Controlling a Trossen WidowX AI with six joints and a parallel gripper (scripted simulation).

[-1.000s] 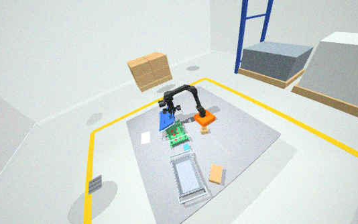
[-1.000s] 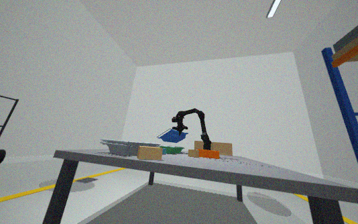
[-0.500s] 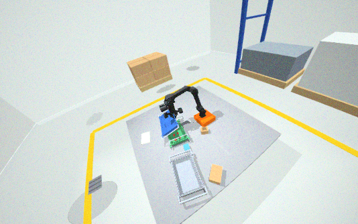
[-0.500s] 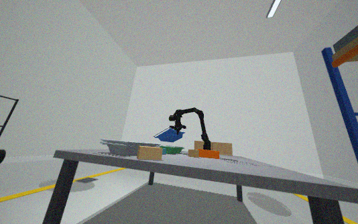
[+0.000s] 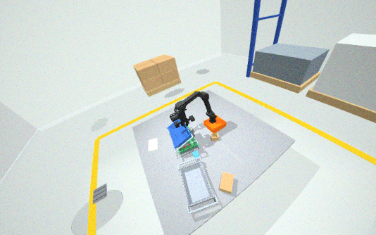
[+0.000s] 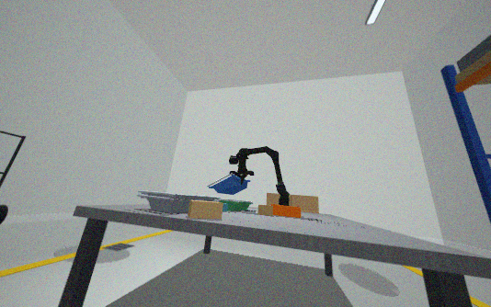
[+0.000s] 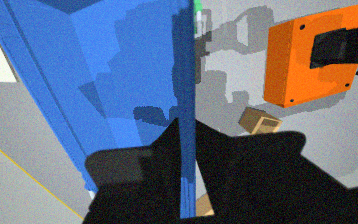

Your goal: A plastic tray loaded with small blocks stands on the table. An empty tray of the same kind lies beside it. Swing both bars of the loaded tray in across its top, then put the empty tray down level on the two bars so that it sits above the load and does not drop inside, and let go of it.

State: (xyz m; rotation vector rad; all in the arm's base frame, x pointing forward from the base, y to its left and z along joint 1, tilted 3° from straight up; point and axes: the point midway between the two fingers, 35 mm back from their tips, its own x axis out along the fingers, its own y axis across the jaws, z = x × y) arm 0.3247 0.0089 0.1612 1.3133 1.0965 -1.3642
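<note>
The loaded tray (image 5: 186, 150) (image 6: 238, 206) is green and stands on the table. A few red blocks show in it in the top view; the rest is covered by the tray held over it. How its wire bars lie cannot be told. The empty tray (image 5: 179, 135) (image 6: 231, 185) (image 7: 125, 65) is blue. It hangs clearly tilted in the air above the green tray, not touching it in the exterior view. My gripper (image 5: 186, 125) (image 6: 242, 180) (image 7: 183, 121) is shut on the blue tray's side wall near its rim, which runs between the fingertips in the wrist view.
A large grey tray (image 5: 181, 172) (image 6: 162, 203) stands in line with the green one, a cyan block (image 5: 196, 154) between them. A tan block (image 5: 227, 181) (image 6: 205, 210) lies beside the grey tray. A small tan box (image 5: 215, 136) (image 7: 260, 121) sits by the orange arm base (image 5: 212, 124) (image 7: 280, 70).
</note>
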